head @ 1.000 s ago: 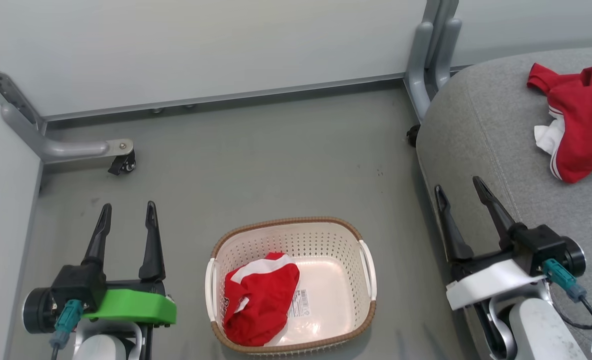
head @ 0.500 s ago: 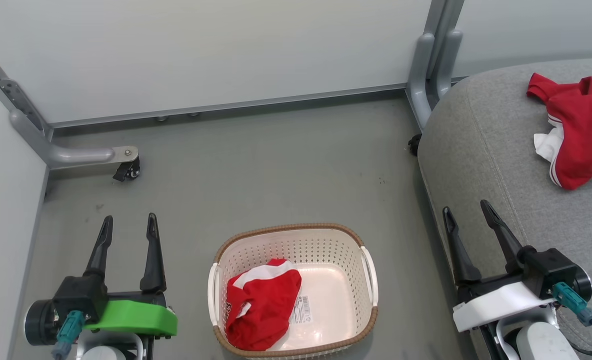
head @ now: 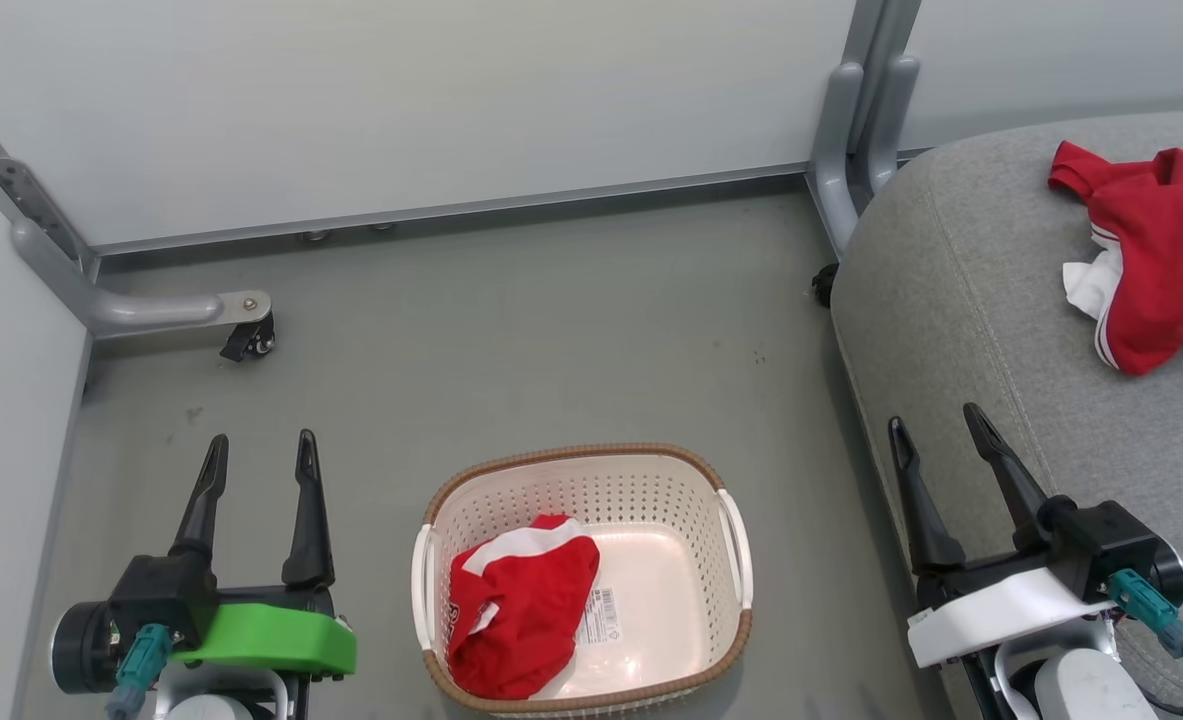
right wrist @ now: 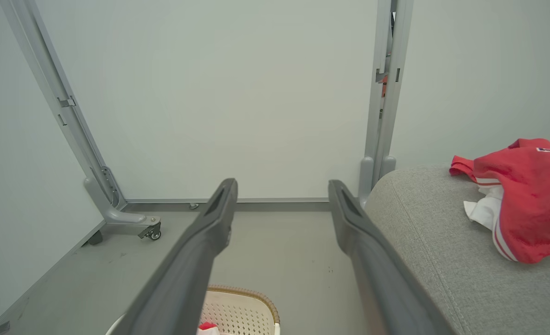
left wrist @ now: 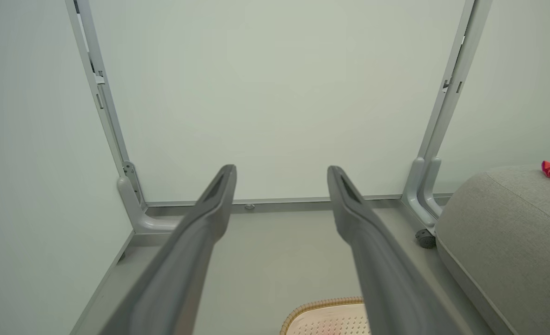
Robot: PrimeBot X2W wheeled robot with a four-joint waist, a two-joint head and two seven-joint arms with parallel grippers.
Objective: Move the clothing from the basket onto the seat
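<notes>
red jersey (head: 1156, 255) with lettering lay crumpled on the grey seat (head: 961, 300), at the upper right of the head view, so that half looked done. second red garment (head: 516, 620), the one with the broad white band, sat bunched in the left part of the basket (head: 591, 457), partly over the label sticker (head: 603, 610) on its bottom, not yet moved. basket stood on the floor (head: 511, 340) between the two arms, near the seat's edge but apart from it. roughly halfway by my read: one pick and one place left.

left gripper (head: 261, 440) was low at the basket's left, fingers pointing up the head view toward the wall (head: 401, 100). its jaws were parted all the way with nothing between them (its wrist view showed bare floor and wall through the gap). right gripper (head: 933, 418) was at the lower right, over the seat's edge, fingers leaning a little left, parted likewise and empty. neither touched basket or clothing. both sat beside the basket, not above it. the left one looked nearer the garment.
</notes>
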